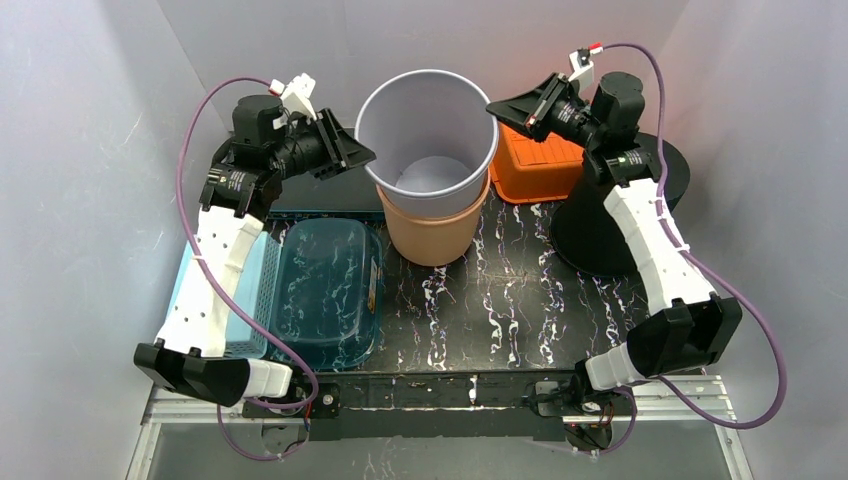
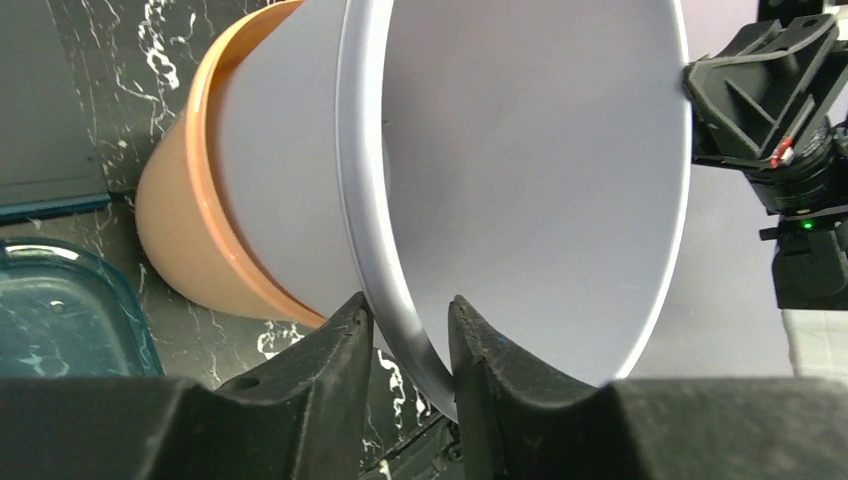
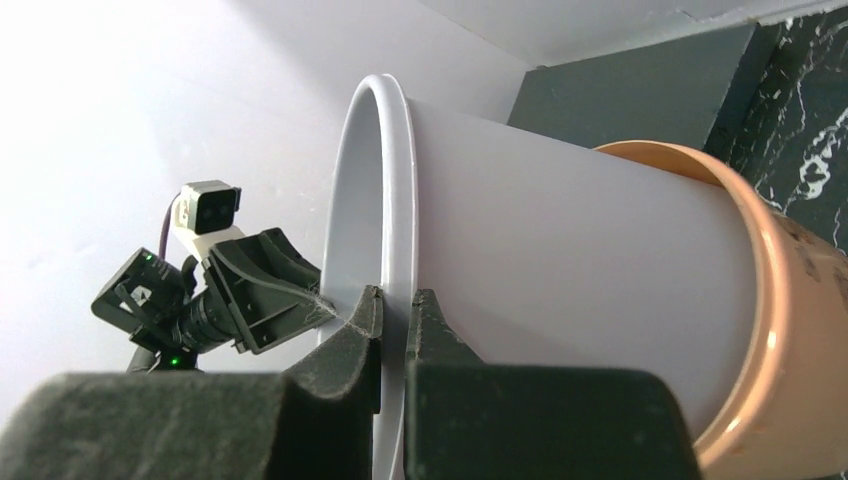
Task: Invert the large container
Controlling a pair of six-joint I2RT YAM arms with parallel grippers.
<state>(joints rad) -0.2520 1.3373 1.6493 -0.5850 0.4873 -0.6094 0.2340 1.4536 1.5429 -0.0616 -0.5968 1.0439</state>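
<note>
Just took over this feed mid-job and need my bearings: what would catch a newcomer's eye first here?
The large grey bucket, standing upright inside an orange pot at the middle back of the table, dominates. The right tool is pinched shut on its rim from the right, while the left tool straddles the rim on the opposite side.

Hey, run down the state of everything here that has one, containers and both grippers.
grey container: upright, mouth up, nested in the orange pot, not yet flipped.
orange pot: upright on the table, holding the grey container.
left gripper: jaws straddling the grey container's rim; clamped or not, unclear.
right gripper: shut on the rim's opposite side.
teal tub: flat on the table, untouched.
</note>
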